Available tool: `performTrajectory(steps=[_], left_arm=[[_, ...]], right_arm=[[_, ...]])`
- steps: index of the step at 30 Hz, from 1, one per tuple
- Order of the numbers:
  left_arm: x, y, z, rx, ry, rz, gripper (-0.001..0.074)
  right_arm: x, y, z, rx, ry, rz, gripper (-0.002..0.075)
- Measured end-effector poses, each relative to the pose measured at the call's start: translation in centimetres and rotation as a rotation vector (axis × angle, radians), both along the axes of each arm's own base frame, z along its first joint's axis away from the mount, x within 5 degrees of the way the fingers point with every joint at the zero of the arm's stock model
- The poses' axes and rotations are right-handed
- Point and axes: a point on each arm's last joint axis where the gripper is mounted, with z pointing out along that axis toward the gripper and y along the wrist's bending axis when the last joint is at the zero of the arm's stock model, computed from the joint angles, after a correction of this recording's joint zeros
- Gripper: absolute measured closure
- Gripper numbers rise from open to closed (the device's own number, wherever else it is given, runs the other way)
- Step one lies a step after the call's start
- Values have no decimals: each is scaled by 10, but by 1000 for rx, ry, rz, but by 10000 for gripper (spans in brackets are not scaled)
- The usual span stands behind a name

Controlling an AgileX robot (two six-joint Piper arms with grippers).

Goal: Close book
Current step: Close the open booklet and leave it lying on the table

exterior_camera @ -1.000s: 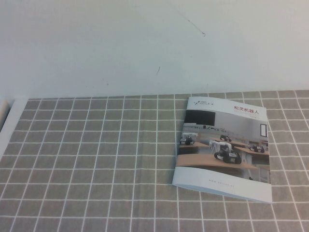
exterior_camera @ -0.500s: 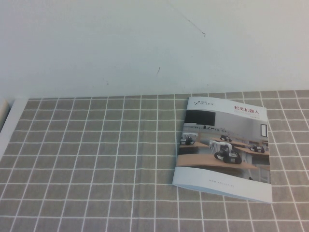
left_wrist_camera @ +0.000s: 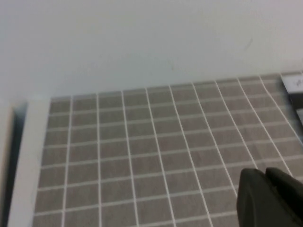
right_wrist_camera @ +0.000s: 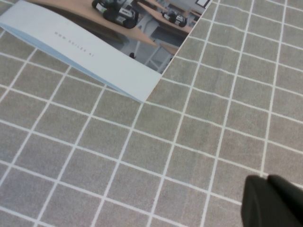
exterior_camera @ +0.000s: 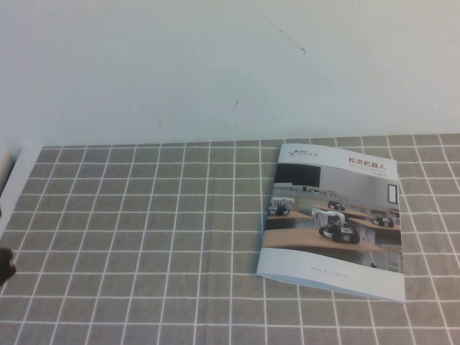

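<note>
The book (exterior_camera: 332,219) lies closed and flat on the right half of the checked cloth, cover up, showing a photo of robots on desks and red Chinese characters. Its near corner (right_wrist_camera: 94,42) also appears in the right wrist view. My left gripper (left_wrist_camera: 266,175) is shut and hovers over bare cloth far left of the book; a dark bit of that arm (exterior_camera: 4,264) shows at the left edge of the high view. My right gripper (right_wrist_camera: 267,180) is shut, over bare cloth just beyond the book's near right corner. Neither holds anything.
A grey cloth with white grid lines (exterior_camera: 144,237) covers the table. A plain white wall (exterior_camera: 215,65) rises behind it. The cloth's left edge and a white table strip (left_wrist_camera: 28,156) show in the left wrist view.
A dark part of the left arm has come into view at the left edge of the high view. The book has not moved.
</note>
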Motion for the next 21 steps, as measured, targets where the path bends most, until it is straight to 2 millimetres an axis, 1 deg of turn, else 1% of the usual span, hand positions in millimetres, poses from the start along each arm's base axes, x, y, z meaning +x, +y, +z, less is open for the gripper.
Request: performTrajectory(steps=[3,5,9,12,15,17,19,20,21], left_arm=[[-3,-4,-12,2,96,-47,736],[-4,-3,-17,29,127,-56,736],[-9,-2,-21,174,142,-83,736],[-18,-3,-23,193,108,-94,736],[-32,-3,-22,192,1,-66,736],[-39,-1,-27,192,-57,-40,736],[-49,1,-38,196,-117,-13,736],[-51,1,-41,199,-128,-7,736],[-57,2,-50,206,-156,6,736]], right_arm=[[0,0,0,0,0,0,729],[0,0,0,0,0,0,729],[0,0,0,0,0,0,729],[0,0,0,0,0,0,729],[0,0,0,0,0,0,729],[0,0,0,0,0,0,729],[0,0,0,2,0,0,729],[0,0,0,1,0,0,729],[0,0,0,1,0,0,729]])
